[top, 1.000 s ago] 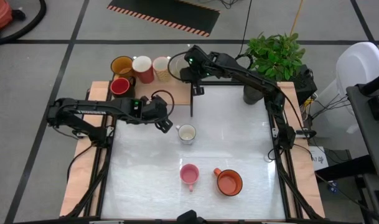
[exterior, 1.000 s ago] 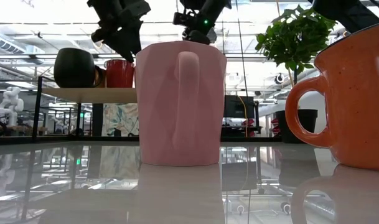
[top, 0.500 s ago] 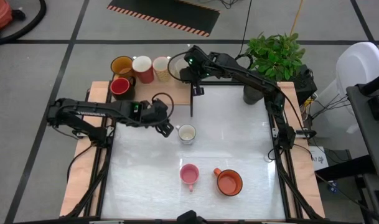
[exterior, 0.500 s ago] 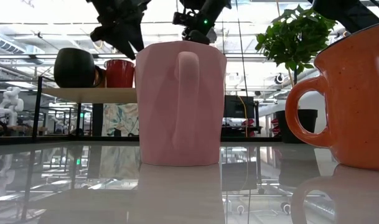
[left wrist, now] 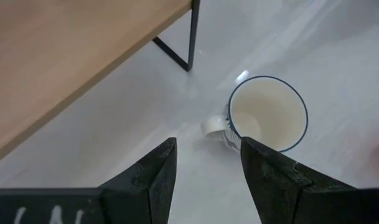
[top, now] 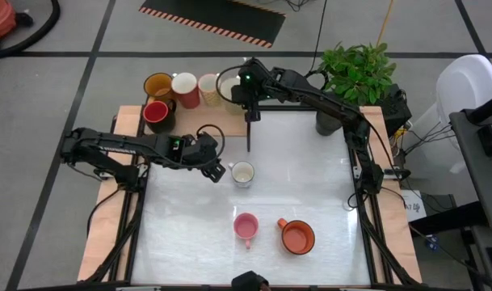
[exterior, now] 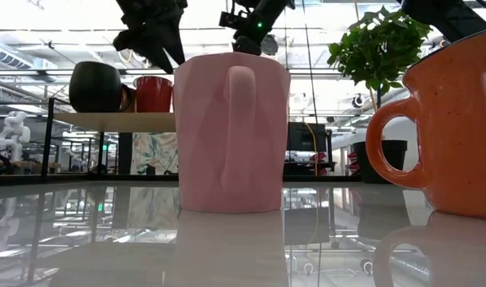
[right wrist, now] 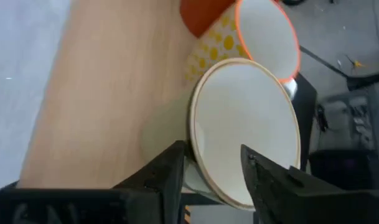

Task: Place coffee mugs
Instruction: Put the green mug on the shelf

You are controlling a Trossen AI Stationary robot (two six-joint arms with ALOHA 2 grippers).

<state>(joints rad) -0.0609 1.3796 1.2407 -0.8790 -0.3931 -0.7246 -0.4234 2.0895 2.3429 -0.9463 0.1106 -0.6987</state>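
On wooden shelf (top: 128,120) at table's far edge: right gripper (top: 247,95) over cream mug (right wrist: 245,127), fingers parted astride its rim. Left gripper (top: 216,170) beside white mug (top: 242,173) mid-table, fingers apart, empty. Pink mug (top: 246,227), orange mug (top: 297,236) near front.

High camera straight down over whole bench (top: 310,202). Low camera at bench-top level, close behind pink mug (exterior: 231,131), shared with overhead. Wrist cameras look down past fingers (left wrist: 158,180).
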